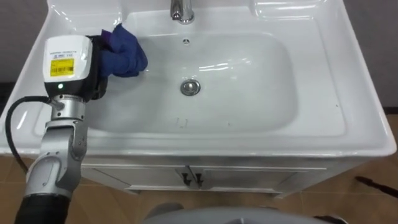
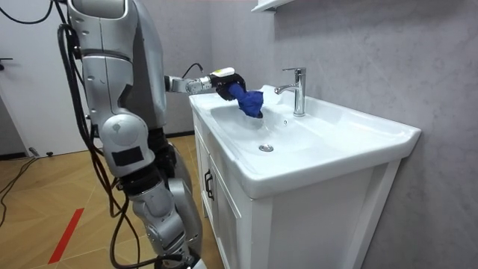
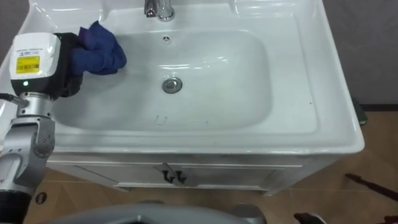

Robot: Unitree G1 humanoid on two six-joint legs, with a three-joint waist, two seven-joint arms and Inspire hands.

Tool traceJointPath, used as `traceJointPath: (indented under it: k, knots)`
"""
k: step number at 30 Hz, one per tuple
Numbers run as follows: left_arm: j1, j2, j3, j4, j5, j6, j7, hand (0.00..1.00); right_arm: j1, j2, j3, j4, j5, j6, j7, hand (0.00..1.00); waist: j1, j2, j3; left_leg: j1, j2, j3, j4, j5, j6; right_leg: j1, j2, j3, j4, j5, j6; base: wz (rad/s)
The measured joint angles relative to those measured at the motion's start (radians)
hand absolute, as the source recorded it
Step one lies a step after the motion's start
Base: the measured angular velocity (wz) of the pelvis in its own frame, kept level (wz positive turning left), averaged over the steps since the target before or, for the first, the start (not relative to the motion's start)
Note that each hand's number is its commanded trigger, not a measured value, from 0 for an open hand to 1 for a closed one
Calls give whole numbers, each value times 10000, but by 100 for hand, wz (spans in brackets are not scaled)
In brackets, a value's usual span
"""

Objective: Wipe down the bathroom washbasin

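Left hand (image 1: 92, 63) holds blue cloth (image 1: 126, 53) over basin (image 1: 249, 84); its fingers are buried, shut on the cloth.

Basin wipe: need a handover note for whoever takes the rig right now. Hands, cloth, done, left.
Left hand: shut on the blue cloth, at the left inner wall of the basin, toward the back.
Cloth: bunched, sticking out of the hand toward the drain. I cannot tell whether it presses on the wall.
Done: the cloth is in hand and at the basin. The surface does not show how much has been wiped.
Left: probably the basin floor, the right wall and around the faucet. A faint mark sits on the robot's side of the drain.
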Motion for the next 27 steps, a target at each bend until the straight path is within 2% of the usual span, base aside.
traceJointPath:
  k: [5, 8, 9, 10, 14, 17, 27]
  knots:
    - [20, 1, -1, 8, -391, -68, 538, 100, -55, -1, 28, 11, 78, 3, -97, 0, 100, 7, -6, 32, -48, -3, -27, 5, -2, 13, -58, -4, 122, -27, 24, 1]
    - [19, 4, 31, 90, -755, -161, 865, 100, -44, 5, 27, 148, 241, 10, -265, 0, 216, -36, 8, 187, -166, -14, -181, 15, -1, 27, -173, 15, 206, -98, 84, 1]
    - [19, 14, 180, 241, -863, -173, 991, 100, -56, 18, 29, 135, 309, 13, -287, 0, 234, -8, -17, 190, -178, -15, -173, 14, 0, 33, -184, 23, 202, -105, 93, 0]
    - [18, 23, 385, 391, -1054, -162, 1043, 100, -51, 18, 28, 128, 427, 11, -320, 0, 228, -26, -5, 186, -181, -17, -172, 14, 0, 31, -187, 19, 198, -106, 93, 0]
    - [51, 116, 911, 645, -1206, -10, 1053, 100, 10, 13, 22, 131, 825, 40, -436, 0, 232, -64, -1, 187, -178, -70, -162, 14, 0, 96, -165, 6, 134, -105, 93, 4]
    - [294, 134, 1272, 649, -1223, 35, 1057, 100, 170, 8, -6, 127, 890, 99, -440, 0, 331, -121, -25, 208, -192, -141, -149, 13, -1, 168, -162, -50, 105, -107, 95, 4]
    - [793, 133, 1572, 656, -1779, 175, 1182, 100, 342, 12, -57, 97, 978, 107, -421, 0, 502, -88, -41, 215, -205, -244, -121, 13, -1, 231, -165, -130, 120, -110, 97, 3]
